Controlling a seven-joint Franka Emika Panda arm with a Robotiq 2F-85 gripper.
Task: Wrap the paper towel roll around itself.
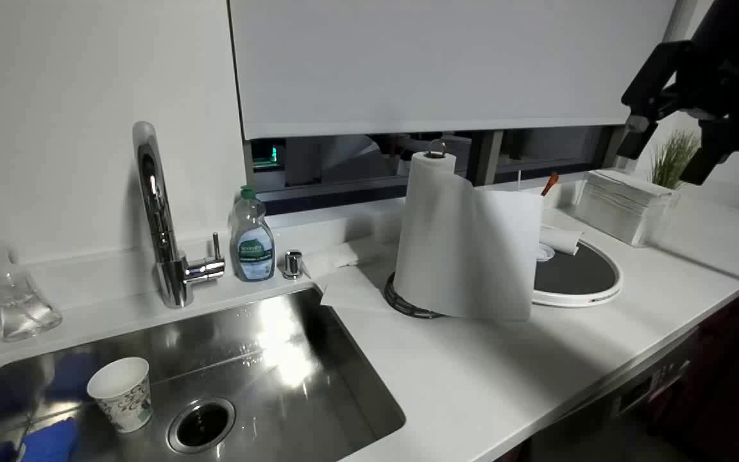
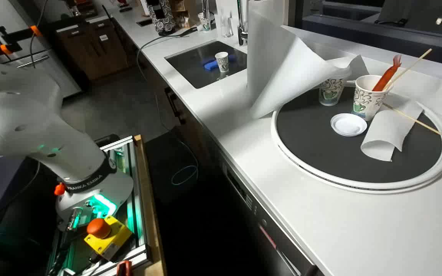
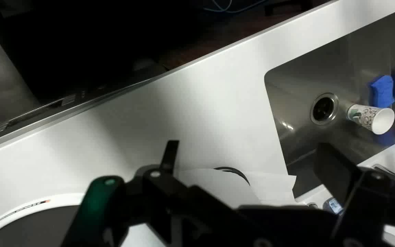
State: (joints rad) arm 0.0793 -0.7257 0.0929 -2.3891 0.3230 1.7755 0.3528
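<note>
One long white counter [image 1: 446, 372] runs through all three views, and one robot arm [image 2: 21, 119] stands mounted beside it. One steel sink [image 1: 305, 398] is set into the counter, and one round dark tray [image 2: 313, 153] with a white rim lies farther along. Between these two stands one paper towel roll [image 1: 427, 237], upright on one black wire holder [image 1: 408, 308]. Its single loose sheet [image 1: 507, 256] flares out on the tray side; whether it touches the tray I cannot tell. One gripper [image 1: 661, 168] hangs above the counter, its two fingers [image 3: 170, 156] spread wide, released; the roll shows beyond them in the wrist view. One chrome faucet [image 1: 164, 240] and one soap bottle [image 1: 255, 250] stand behind the sink. Three paper cups [image 2: 366, 101] show in an exterior view: two on the tray, one upright in the sink. On the tray lie one curled piece of white paper [image 2: 386, 130] and one white disc [image 2: 348, 124], and at least one blue item [image 3: 382, 91] is in the sink. Two thin wooden sticks [image 2: 409, 69] show as well, one leaning in a cup beside one red-orange item [image 2: 386, 77], the other crossing the curled paper.
</note>
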